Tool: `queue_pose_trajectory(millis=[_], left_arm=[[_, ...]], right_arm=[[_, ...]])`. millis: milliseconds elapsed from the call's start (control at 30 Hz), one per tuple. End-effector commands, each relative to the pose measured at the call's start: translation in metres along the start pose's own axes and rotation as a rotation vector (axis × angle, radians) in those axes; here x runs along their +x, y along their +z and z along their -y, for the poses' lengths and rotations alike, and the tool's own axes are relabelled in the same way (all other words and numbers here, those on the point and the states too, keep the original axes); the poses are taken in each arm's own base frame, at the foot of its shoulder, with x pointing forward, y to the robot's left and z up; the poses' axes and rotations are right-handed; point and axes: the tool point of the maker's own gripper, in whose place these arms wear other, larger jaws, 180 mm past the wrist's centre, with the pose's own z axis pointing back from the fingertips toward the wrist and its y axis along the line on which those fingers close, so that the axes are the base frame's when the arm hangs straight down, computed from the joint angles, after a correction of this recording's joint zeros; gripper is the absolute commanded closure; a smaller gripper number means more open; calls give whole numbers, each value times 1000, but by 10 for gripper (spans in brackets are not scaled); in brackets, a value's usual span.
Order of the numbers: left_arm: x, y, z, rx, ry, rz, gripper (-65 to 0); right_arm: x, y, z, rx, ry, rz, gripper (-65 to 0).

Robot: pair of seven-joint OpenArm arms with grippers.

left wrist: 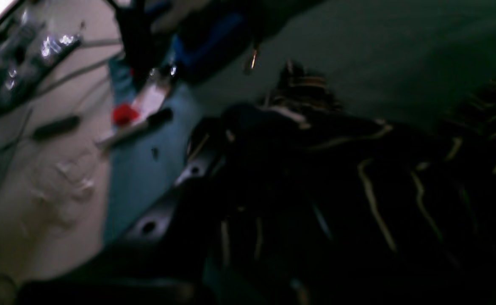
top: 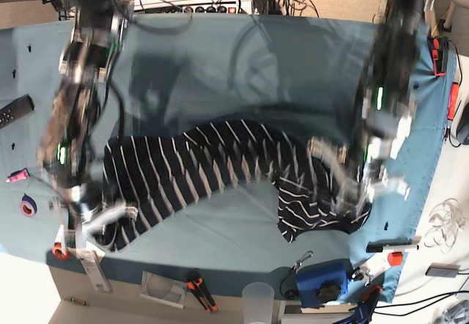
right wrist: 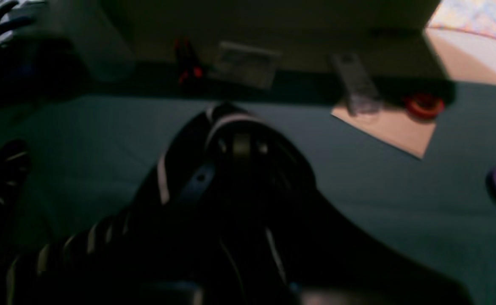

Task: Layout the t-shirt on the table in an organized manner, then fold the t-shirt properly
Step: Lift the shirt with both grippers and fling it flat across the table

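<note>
Clearly both the left gripper [top: 357, 192] and right gripper [top: 91, 218] clench the t-shirt [top: 212, 159] over the table [top: 293, 53]

No readable text, label, brand, number or sign in any view. Both wrist views dark, motion-blurred. Base view: remote-like item [top: 15, 110] left of t-shirt [top: 220, 163] and blue device [top: 322, 280] below t-shirt show markings too small to read.
</note>
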Motion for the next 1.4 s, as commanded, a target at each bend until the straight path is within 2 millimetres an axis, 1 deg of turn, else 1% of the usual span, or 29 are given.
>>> queue_pose_trajectory(millis=[0,67,133,200,267,333,367,433,533,567,667,733,800,867,933,1033,1067,1100,1200,1267,1367], left_arm=[[25,-10,-11,13,3,70,0],[41,-32,-18,-5,15,82,0],[64,-51,-34,7,38,108,0],[92,-68,-54,26,68,135,0],[123,-83,-73,33,98,160,0],[156,-93,-90,23,124,186,0],[172,-96,-98,16,127,198,0],[202,-97,-117,22,132,215,0],[241,-87,-144,47,143,234,0],[252,-82,-152,55,146,245,0],[275,-65,-171,57,164,261,0],[279,-56,-181,48,180,247,0],[276,-50,-184,17,192,200,0],[266,-48,-180,-32,186,143,0],[254,-50,-169,-93,187,93,0],[239,-53,-148,-167,182,57,0],[234,-53,-142,-183,169,50,0],[228,-53,-136,-196,159,43,0],[208,-51,-116,-219,128,36,0],[190,-50,-101,-228,91,23,0],[152,-48,-80,-237,60,-21,0]], right_arm=[[43,-3,6,-3,-4,111,0],[62,-18,12,2,-28,129,0],[84,-31,14,24,-38,143,0],[107,-43,17,42,-56,153,0],[135,-54,22,48,-85,180,0],[169,-59,27,51,-117,240,0],[190,-58,31,50,-130,282,0],[235,-48,39,48,-140,354,0],[300,-18,49,43,-135,450,0],[307,-12,53,50,-144,456,0],[305,-6,56,104,-201,434,0],[309,3,54,152,-225,443,0],[314,14,47,200,-193,448,0],[317,27,40,257,-198,448,0],[325,46,36,321,-212,477,0],[331,67,39,330,-188,506,0],[326,68,38,332,-183,487,0],[315,66,36,340,-181,461,0],[278,53,30,348,-172,387,0],[247,45,28,337,-161,327,0],[197,37,24,320,-140,241,0]])
